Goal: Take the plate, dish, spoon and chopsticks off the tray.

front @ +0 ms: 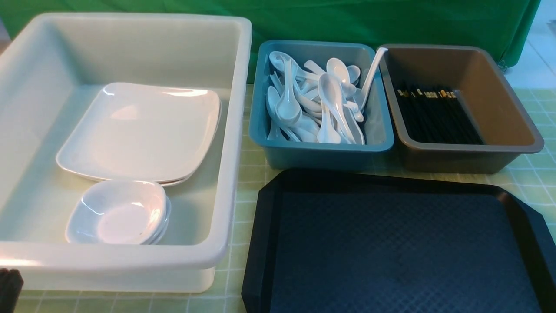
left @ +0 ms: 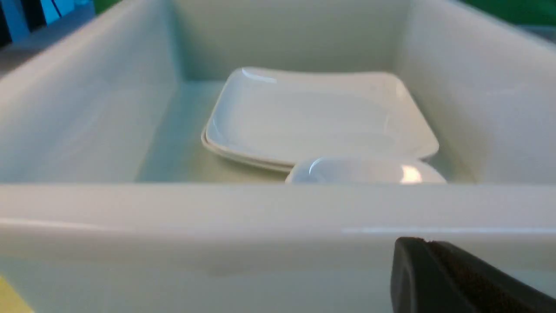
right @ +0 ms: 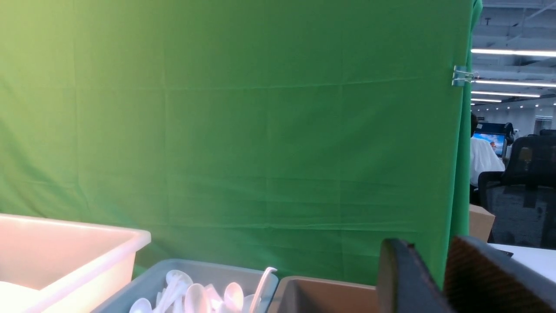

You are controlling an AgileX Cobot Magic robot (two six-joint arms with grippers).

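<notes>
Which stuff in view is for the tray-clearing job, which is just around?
Job: tray, plates, dishes, spoons, chopsticks; white tub, teal tub, brown tub (likely destinations).

Just around: green cloth, binder clip, office chair, cardboard box.

Left gripper: here it is, the left gripper [left: 423, 242], jaws shut, fingers pressed together and nothing between them.
Left pose: just the dark tip peeks in at the near left corner of the front view, the rest of that arm out of frame.
Right gripper: and over to the right gripper [right: 428, 244], fingertips parted by a narrow gap, jaws open, grip empty.
Right surface: one finger shows a ribbed, brownish face, slightly blurred.
</notes>
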